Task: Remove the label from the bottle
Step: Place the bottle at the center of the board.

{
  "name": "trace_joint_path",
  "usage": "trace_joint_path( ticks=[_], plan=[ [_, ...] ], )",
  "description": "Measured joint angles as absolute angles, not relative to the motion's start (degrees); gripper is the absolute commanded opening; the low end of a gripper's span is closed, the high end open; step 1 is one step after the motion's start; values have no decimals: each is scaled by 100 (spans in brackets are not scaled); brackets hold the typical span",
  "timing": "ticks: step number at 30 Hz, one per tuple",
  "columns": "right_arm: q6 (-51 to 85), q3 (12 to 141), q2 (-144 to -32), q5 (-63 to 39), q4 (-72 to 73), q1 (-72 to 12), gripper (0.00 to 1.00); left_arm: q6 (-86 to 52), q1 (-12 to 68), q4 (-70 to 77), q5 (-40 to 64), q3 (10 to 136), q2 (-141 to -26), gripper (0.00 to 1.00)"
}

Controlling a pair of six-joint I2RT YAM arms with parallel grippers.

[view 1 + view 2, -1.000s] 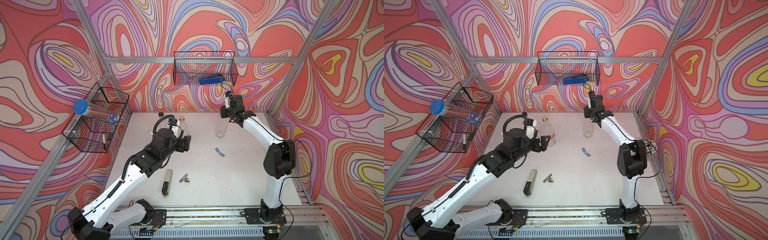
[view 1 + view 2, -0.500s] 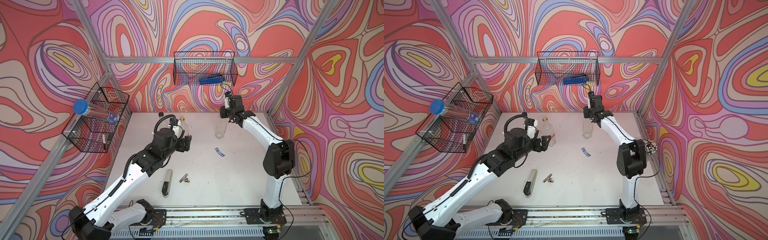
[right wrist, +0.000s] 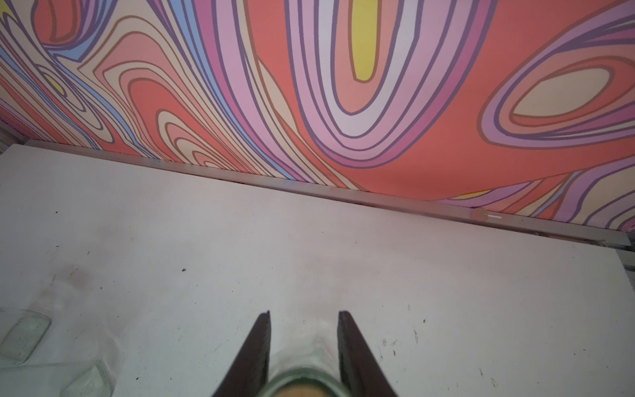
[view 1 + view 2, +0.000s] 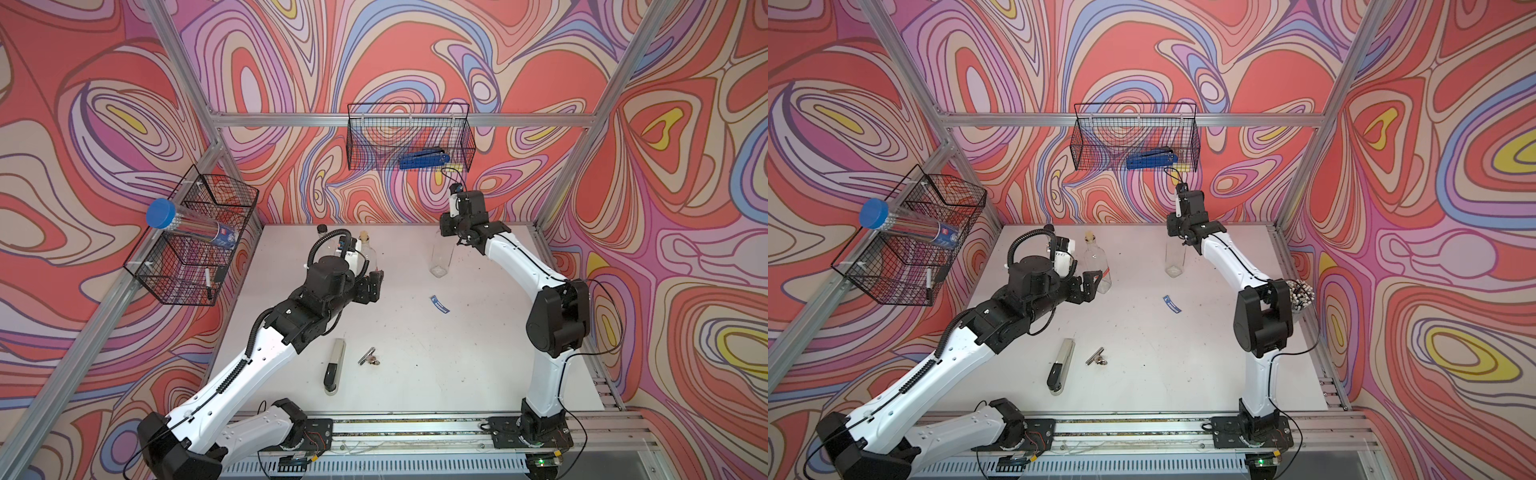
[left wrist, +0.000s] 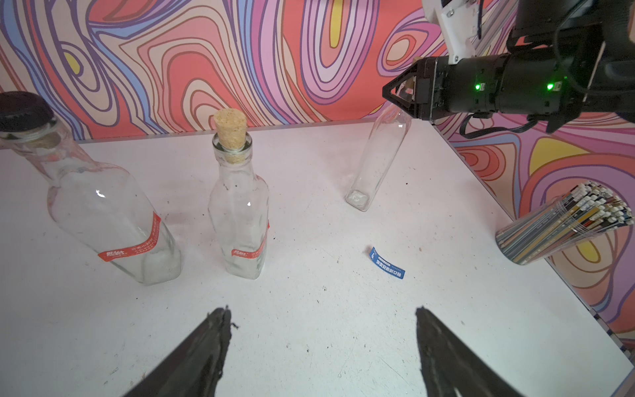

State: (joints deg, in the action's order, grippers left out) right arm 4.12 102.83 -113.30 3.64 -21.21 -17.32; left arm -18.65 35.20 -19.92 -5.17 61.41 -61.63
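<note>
**Right pincer (image 4: 449, 232) pinches the clear square bottle (image 4: 440, 259); blue label (image 4: 440, 304) lies on the bench (image 4: 415, 365)**

In both top views the right pincer is clamped on the neck of the clear square bottle near the back of the white bench. The blue label lies flat on the bench, apart from that bottle and nearer the front. The left pincer (image 4: 1093, 282) is spread and holds nothing, just beside a corked bottle (image 4: 1097, 266).

In the left wrist view the left pincer's fingers (image 5: 216, 330) stand wide apart over bare bench. The clear square bottle (image 5: 378, 161) leans, its neck in the right pincer (image 5: 400, 98) and its base down at the bench; its glass looks bare. The blue label (image 5: 387, 268) lies between it and the left pincer. The corked bottle (image 5: 238, 213) and a black-capped bottle (image 5: 103, 213) each carry red bands (image 5: 251, 252) low on the body.

In the right wrist view two dark fingers (image 3: 257, 343) close on the blurred glass mouth of the clear square bottle (image 3: 302, 379), above the bench.
</note>
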Motion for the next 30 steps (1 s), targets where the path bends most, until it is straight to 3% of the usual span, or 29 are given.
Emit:
trace_joint_path(
  ticks=[9,17,30],
  plan=[
    [471,10029,-11292,349,-1973,-1732,48,-1868,3520,-1990,-517,6139,-6163,85],
    [495,9657,-11074,340,-1883,-1741,50,-1870,3520,-1986,-515,6134,-6160,85],
    [523,9448,-10884,366,-1802,-1824,71,-1872,3520,-1922,-515,6064,-6125,85]
  ],
)
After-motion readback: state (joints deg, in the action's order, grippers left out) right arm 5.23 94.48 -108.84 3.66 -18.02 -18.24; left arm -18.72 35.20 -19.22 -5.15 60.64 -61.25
